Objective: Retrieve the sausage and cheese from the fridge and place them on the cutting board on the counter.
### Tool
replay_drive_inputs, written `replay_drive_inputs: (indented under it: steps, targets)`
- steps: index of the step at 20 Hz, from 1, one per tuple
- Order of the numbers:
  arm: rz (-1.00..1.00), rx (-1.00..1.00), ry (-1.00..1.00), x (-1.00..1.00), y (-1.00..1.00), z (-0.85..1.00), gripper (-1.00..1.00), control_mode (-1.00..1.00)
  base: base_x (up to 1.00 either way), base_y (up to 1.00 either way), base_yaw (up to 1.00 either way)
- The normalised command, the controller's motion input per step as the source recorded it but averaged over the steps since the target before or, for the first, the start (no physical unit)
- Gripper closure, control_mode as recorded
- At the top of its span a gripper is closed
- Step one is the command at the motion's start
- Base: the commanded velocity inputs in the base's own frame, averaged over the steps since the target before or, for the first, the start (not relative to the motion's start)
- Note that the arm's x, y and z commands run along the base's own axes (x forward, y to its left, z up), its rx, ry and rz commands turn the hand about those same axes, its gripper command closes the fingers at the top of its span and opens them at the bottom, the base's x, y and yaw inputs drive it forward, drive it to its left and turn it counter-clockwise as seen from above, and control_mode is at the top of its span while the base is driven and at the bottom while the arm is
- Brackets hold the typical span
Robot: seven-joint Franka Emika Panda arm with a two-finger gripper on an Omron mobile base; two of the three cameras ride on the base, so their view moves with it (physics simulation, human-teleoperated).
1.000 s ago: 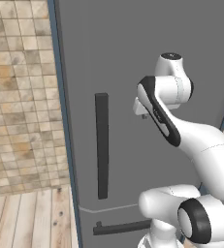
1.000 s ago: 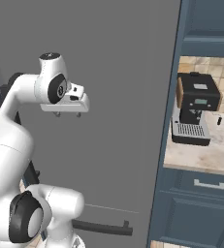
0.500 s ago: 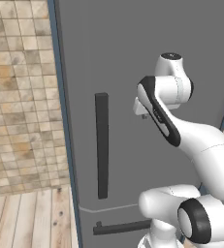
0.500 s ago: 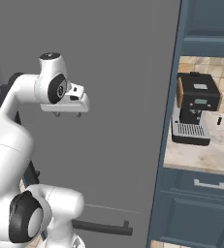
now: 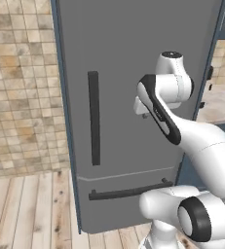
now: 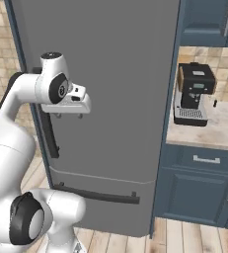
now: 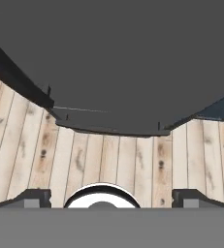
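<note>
So the fridge [image 5: 133, 73] stands closed, which puts the sausage and cheese presumably inside, out of sight. Its pincer [image 6: 68, 114] hangs in front of the grey door with the jaws spread wide and nothing between them, pointing down at the wooden floor [image 7: 108, 164], likely readied for the long dark bar handle [image 5: 93, 116] just to its left. An espresso machine [image 6: 193, 94] sits on the beige counter [image 6: 219, 128] to the right; no cutting board can be made out.
</note>
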Motion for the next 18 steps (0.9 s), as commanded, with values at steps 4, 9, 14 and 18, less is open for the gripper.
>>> replay_drive_inputs:
  steps: [4, 9, 14, 18]
  targets:
    - [0.0, 0.0, 0.0, 0.0, 0.0, 0.0, -1.0, 1.0, -0.46, 0.0, 0.0]
    - [0.0, 0.0, 0.0, 0.0, 0.0, 0.0, -1.0, 1.0, -0.23, 0.33, 0.0]
    - [0.0, 0.0, 0.0, 0.0, 0.0, 0.0, -1.0, 1.0, -0.32, 0.55, 0.0]
    - [0.0, 0.0, 0.0, 0.0, 0.0, 0.0, -1.0, 1.0, -0.1, 0.15, 0.0]
